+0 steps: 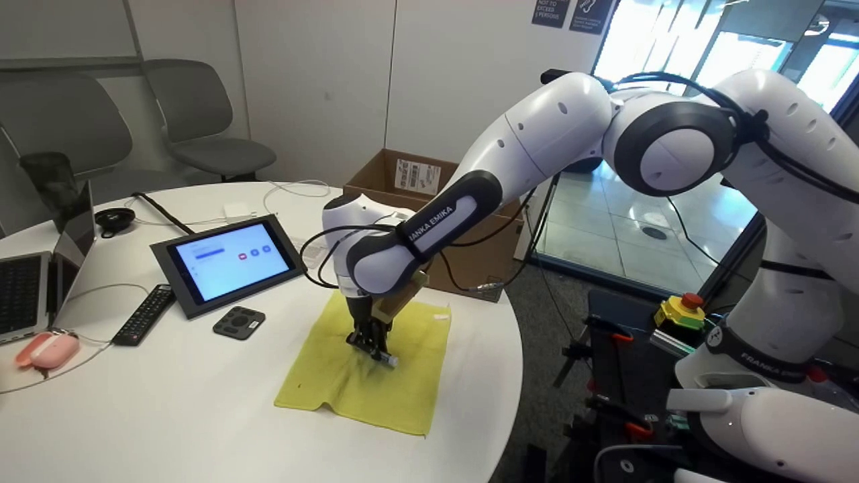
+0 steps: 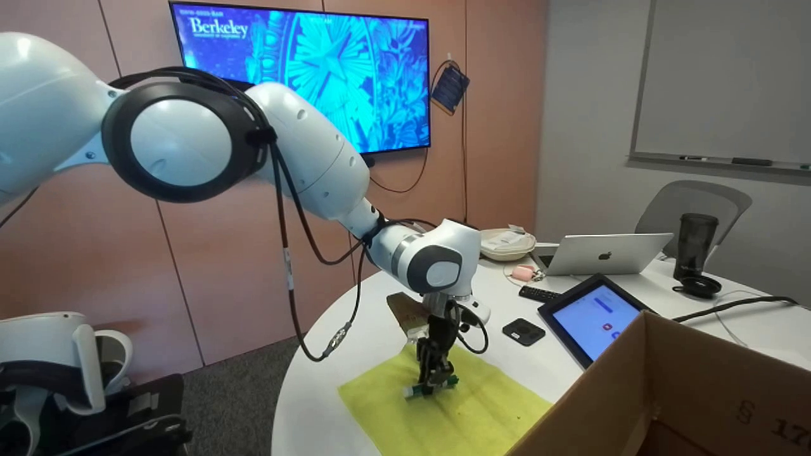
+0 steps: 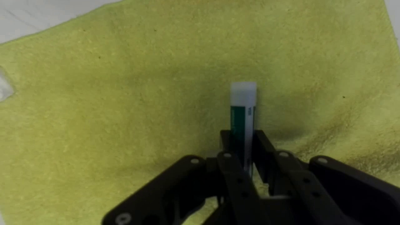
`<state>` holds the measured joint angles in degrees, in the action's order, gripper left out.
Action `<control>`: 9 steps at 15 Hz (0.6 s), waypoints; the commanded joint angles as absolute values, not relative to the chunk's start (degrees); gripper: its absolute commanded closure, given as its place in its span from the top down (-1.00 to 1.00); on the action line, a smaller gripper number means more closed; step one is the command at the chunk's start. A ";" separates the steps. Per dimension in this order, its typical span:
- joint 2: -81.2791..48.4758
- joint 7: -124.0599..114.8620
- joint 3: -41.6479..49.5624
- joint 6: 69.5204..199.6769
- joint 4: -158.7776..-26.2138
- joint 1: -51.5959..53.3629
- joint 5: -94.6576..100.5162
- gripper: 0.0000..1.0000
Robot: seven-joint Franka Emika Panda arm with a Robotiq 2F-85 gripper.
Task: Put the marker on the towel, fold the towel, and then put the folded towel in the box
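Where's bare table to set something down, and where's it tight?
Widest: bare tabletop between the towel, black puck and pink case. Narrower: the strip between towel and curved table edge. Crowded: around the tablet, remote and laptop; also over mid-towel, where the gripper holds the marker.

Wall screen (image 2: 329, 82) reads “Berkeley”, arm (image 1: 537, 131) “FRANKA EMIKA”, box (image 2: 716, 373) “17”, laptop (image 2: 608, 254) wears Apple's logo, sign (image 1: 550, 12) says “NOT TO EXCEED”!

A white table (image 1: 201, 419) carries a spread yellow-green towel (image 1: 379, 396) and, near the towel, a cardboard box (image 1: 480, 263). Also on the table are a tablet (image 1: 235, 260), a remote (image 1: 143, 315), a small black device (image 1: 239, 323), a laptop (image 2: 608, 254), a pink case (image 1: 54, 352) and a cup (image 2: 694, 246).
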<state>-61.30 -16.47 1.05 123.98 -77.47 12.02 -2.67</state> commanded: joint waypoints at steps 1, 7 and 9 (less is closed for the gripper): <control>-54.19 -17.78 1.66 129.06 -87.85 11.40 -2.33 -0.77; -52.60 -18.02 2.17 129.54 -91.18 11.58 -1.53 -0.77; -53.41 -18.32 2.59 130.91 -91.20 11.94 -0.89 -0.77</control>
